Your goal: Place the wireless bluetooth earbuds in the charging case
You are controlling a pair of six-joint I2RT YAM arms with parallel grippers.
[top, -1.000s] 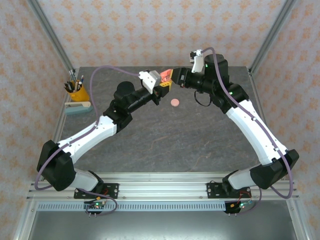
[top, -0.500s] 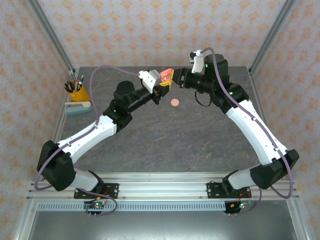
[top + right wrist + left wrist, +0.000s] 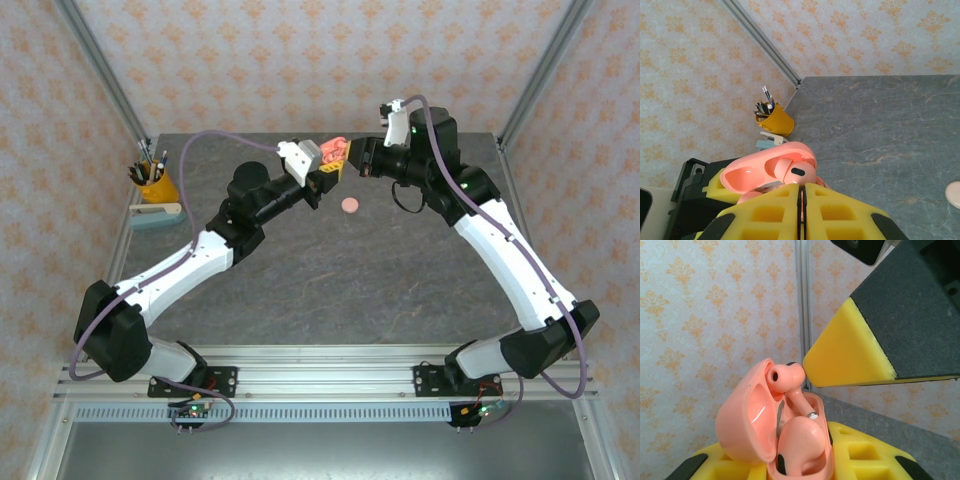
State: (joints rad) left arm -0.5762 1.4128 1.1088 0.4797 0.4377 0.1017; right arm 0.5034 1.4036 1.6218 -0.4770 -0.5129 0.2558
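A small round pink object (image 3: pixel 350 205) lies on the grey table (image 3: pixel 330 280). Beyond it, the left gripper (image 3: pixel 324 176) clamps an open pink charging case (image 3: pixel 747 425) above the tabletop, while the right gripper (image 3: pixel 800 192), fingers pressed together, touches its tip to an earbud (image 3: pixel 785 377) standing half-seated in the case.

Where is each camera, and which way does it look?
Top: above and behind, looking down on the table; left arm and right arm show.
Left wrist: on left arm, facing the wall over the case and earbud; left claw shows.
Right wrist: on right arm, facing the corner and cup; right claw shows.
Shared: both wrist views see the open case and earbud.
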